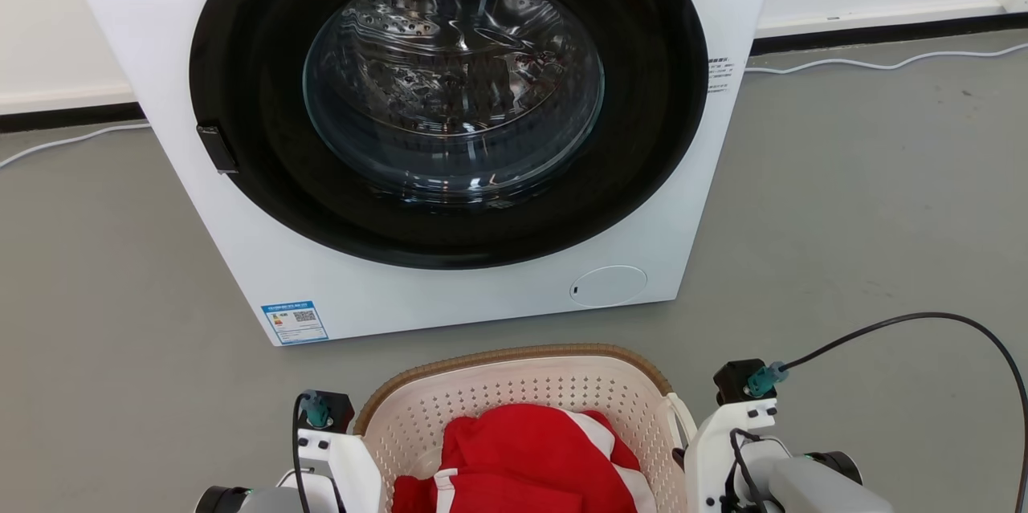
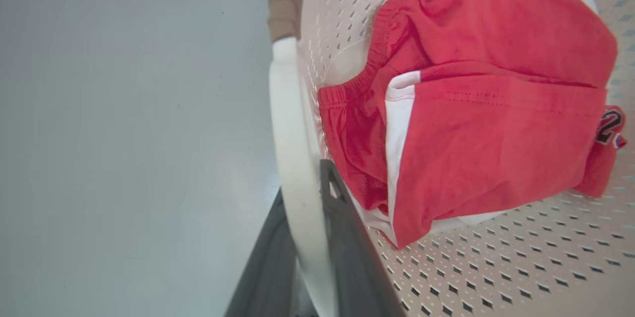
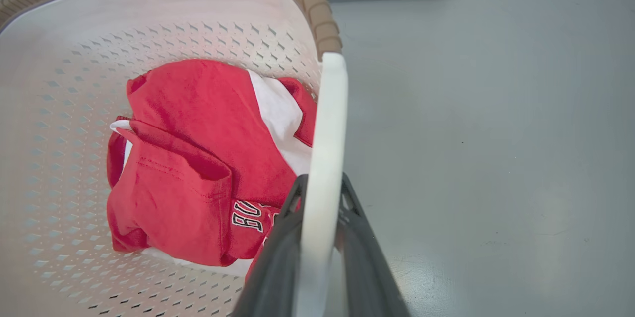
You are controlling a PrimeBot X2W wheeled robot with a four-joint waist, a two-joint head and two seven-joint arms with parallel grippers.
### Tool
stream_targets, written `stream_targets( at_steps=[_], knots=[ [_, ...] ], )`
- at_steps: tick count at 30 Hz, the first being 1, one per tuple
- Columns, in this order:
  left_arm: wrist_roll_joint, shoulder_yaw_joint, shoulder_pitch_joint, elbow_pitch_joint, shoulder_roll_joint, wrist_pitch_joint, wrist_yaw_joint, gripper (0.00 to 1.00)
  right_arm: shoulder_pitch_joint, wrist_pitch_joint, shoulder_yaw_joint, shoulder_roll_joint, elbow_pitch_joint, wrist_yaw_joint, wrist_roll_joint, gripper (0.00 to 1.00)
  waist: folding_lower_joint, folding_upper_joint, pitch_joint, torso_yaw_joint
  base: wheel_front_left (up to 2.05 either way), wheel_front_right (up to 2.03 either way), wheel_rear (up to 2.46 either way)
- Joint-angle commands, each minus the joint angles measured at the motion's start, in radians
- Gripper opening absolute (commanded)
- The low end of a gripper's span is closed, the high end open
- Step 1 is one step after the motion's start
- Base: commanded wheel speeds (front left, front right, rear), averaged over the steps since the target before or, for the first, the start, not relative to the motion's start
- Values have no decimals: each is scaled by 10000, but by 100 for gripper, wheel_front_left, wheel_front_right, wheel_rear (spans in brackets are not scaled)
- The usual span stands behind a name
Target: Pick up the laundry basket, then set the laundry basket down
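The laundry basket is cream-white and perforated, with a brown woven-look rim, and sits at the bottom centre of the head view, just in front of the washing machine. A red and white garment lies inside it. In the left wrist view my left gripper is shut on the basket's white side handle, one dark finger on each side. My right gripper grips the other white handle the same way. Whether the basket's bottom touches the floor is hidden.
A white front-loading washing machine with its round dark door shut stands right behind the basket. Grey floor spreads to both sides. A white cable runs along the back wall. A black cable loops off my right wrist.
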Motion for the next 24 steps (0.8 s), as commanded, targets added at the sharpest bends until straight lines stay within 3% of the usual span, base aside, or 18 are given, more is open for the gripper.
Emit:
stream_targets(
  at_steps=[1,12,24],
  knots=[
    [34,126,-552,-130,210,-93,-115,0,-501,-193,97,107,-113,73,27,0,-1,0,11,7,0,0,0],
    [-34,21,-687,-110,186,-148,-58,0,-621,-315,248,107,-23,73,190,0,-1,0,226,16,0,0,0],
    [90,-114,-1617,-145,292,-975,280,0,-1465,-1293,279,107,4,73,165,0,-1,0,1889,3,0,0,0]
  ],
)
